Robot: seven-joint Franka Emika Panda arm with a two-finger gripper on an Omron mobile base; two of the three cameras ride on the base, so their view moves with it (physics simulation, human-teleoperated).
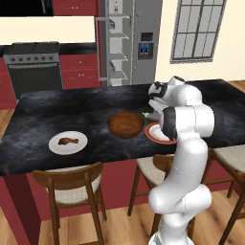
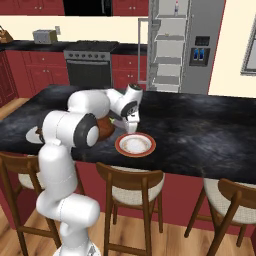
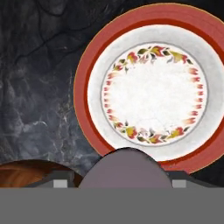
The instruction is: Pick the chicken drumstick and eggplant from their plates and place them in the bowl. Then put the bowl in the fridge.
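Observation:
My gripper [image 3: 120, 183] is shut on the eggplant [image 3: 124, 168], a dull purple lump between the fingertips, its green stem [image 1: 145, 114] poking out toward the bowl. It hangs just above the far edge of the orange-red rimmed plate [image 3: 87, 65], which is bare. The brown wooden bowl [image 1: 125, 124] stands right beside that plate [image 1: 154, 135], and its rim shows in the hand view [image 3: 26, 173]. The chicken drumstick [image 1: 67, 140] lies on the white plate [image 1: 55, 144] further left. At the back the fridge [image 1: 143, 38] stands with one door open, white shelves showing.
All of this is on a dark marble island counter [image 1: 57, 110]. Wooden stools [image 1: 72, 184] line its near side. A steel oven range [image 1: 33, 67] and red cabinets [image 1: 79, 69] stand behind, left of the fridge [image 2: 200, 45].

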